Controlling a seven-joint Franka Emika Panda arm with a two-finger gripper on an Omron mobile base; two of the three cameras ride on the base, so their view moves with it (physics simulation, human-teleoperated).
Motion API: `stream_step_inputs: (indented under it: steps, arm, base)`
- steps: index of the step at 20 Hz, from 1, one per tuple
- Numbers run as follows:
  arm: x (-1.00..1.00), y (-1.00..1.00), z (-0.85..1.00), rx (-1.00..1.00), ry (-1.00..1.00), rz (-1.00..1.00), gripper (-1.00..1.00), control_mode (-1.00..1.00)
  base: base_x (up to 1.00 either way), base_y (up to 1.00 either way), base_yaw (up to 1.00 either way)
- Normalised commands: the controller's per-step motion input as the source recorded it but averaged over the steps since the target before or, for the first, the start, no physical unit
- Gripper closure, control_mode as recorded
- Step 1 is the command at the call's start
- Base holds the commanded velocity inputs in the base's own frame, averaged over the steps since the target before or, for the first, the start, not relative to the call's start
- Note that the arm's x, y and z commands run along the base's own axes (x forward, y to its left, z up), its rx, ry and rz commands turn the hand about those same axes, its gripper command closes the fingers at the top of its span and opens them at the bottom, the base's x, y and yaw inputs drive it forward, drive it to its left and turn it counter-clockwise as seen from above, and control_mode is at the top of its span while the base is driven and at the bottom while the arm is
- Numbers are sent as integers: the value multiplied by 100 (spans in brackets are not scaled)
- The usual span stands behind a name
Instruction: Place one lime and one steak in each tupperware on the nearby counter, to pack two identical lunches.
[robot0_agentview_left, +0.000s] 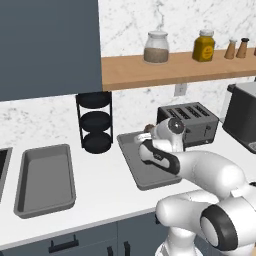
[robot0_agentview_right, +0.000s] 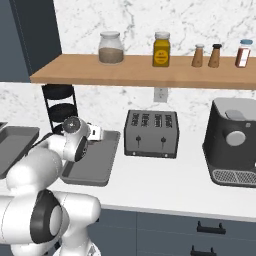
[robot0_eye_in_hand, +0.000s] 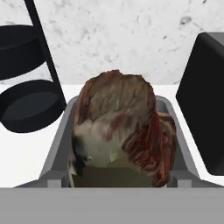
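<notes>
Steak (robot0_eye_in_hand: 120, 127), the darker marbled one, fills the space right in front of the claw (robot0_agentview_left: 148, 131), low over the far end of the right tray (robot0_agentview_left: 145, 176). It seems clamped between the fingers, though the tips are hidden behind the meat, so I cannot tell for sure. The left tray (robot0_agentview_left: 30, 200), well off to the claw's left on the table (robot0_agentview_left: 105, 200), looks bare. No limes show anywhere. By my reckoning, nearly everything is left.
</notes>
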Motion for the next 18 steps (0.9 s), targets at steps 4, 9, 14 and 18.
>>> stream_step_inputs:
  steps: [4, 9, 14, 18]
  arm:
    - [-4, 0, -1, -2, 0, -3, 100, -100]
    - [-1, 0, -21, -5, -2, -4, 100, -100]
    - [25, 0, -23, -1, 0, 0, 100, -100]
    - [3, 0, 0, 0, 0, -1, -100, -100]
  base:
    - [0, 0, 0]
    - [0, 0, 0]
    - [0, 0, 0]
    - [0, 0, 0]
